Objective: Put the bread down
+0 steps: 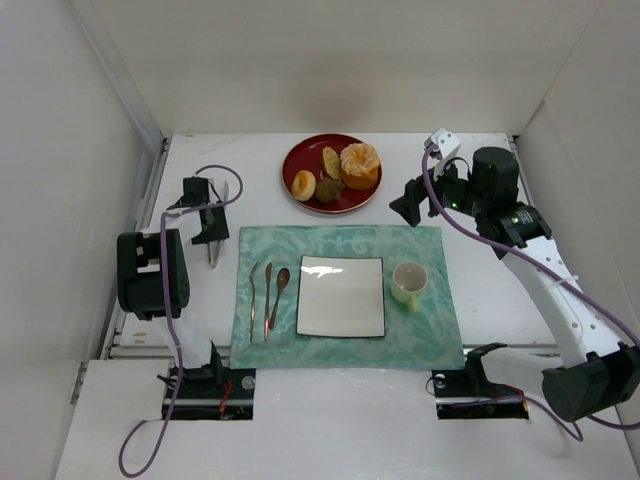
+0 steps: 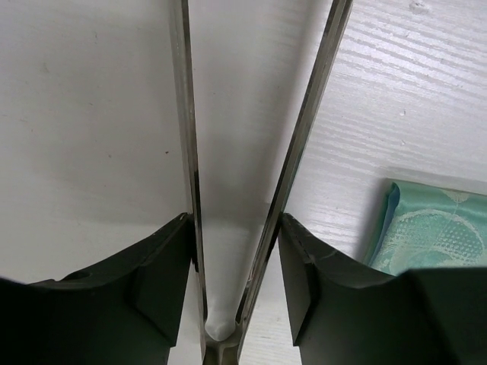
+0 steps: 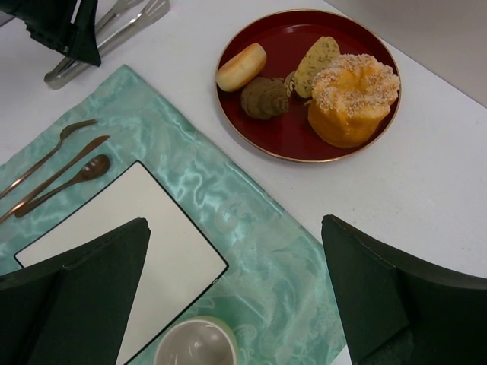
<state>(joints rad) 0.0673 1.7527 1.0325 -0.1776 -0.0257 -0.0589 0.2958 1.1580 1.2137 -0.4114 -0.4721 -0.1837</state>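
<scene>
On red plate [image 3: 283, 131]: bread [image 3: 318, 65]. Right gripper [image 3: 234, 224]: spread wide, empty, above green mat [image 3: 152, 114]. Left gripper [image 2: 234, 220]: clamped around tongs [image 2: 186, 114], beside mat.

We saw the right gripper [image 3: 234, 228] with its dark fingers spread wide above the teal placemat [image 3: 268, 255]. Beyond it, the red plate [image 3: 293, 137] held the bread [image 3: 317, 57], speckled and oval, just beside a sugared orange cake [image 3: 351, 95], a dark lump [image 3: 265, 97] and a pale bun [image 3: 240, 67]. Tongs [image 3: 114, 30] lay at top left.
</scene>
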